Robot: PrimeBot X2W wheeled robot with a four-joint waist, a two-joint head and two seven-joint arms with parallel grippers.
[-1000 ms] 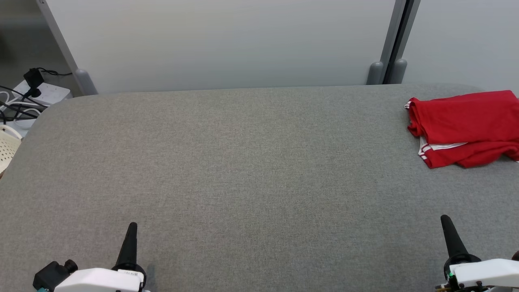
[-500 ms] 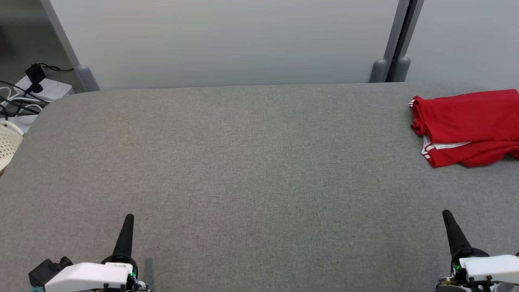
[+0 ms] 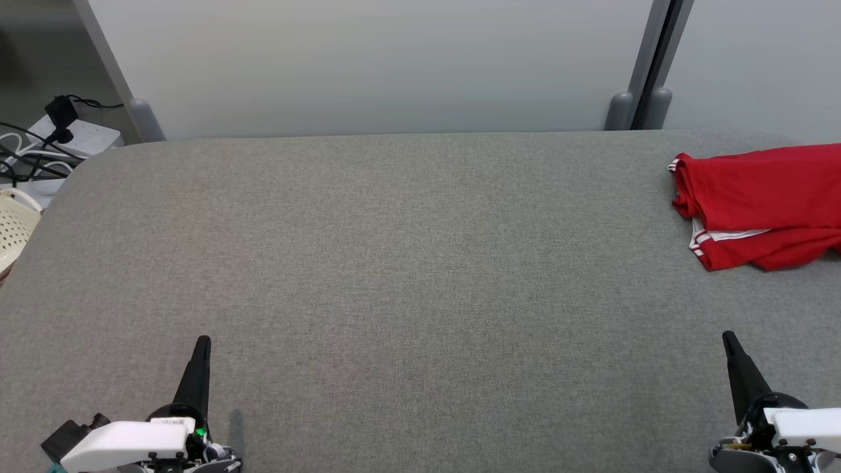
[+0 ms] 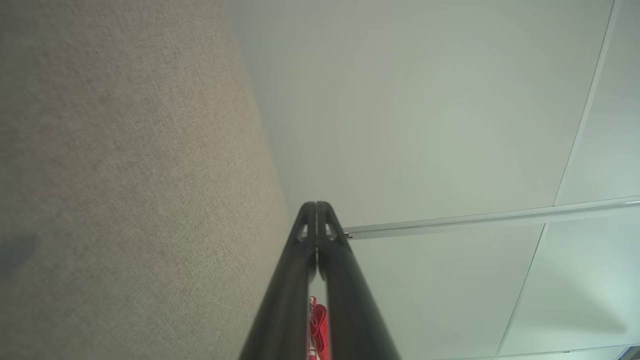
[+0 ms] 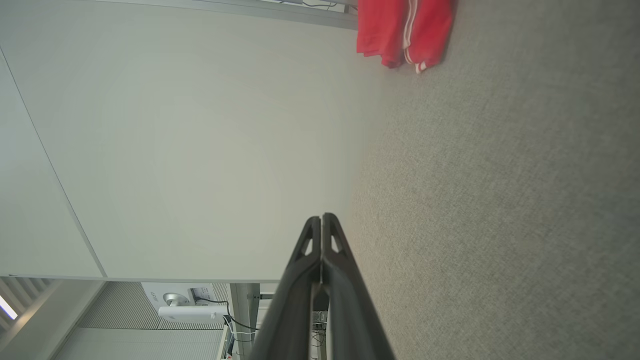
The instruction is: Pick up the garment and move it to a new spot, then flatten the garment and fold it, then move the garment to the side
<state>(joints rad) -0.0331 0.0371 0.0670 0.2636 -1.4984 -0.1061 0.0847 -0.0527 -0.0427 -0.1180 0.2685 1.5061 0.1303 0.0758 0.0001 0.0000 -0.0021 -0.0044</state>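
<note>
Head view, left gripper and right gripper both closed, empty, red garment well apart.

the head camera looks forward and down over the near edge of the grey table to the pale wall. each wrist camera sits low, rolled sideways, sighting along the left gripper or right gripper. all three share the red garment, though the left wrist's sliver is only probably it.
</note>
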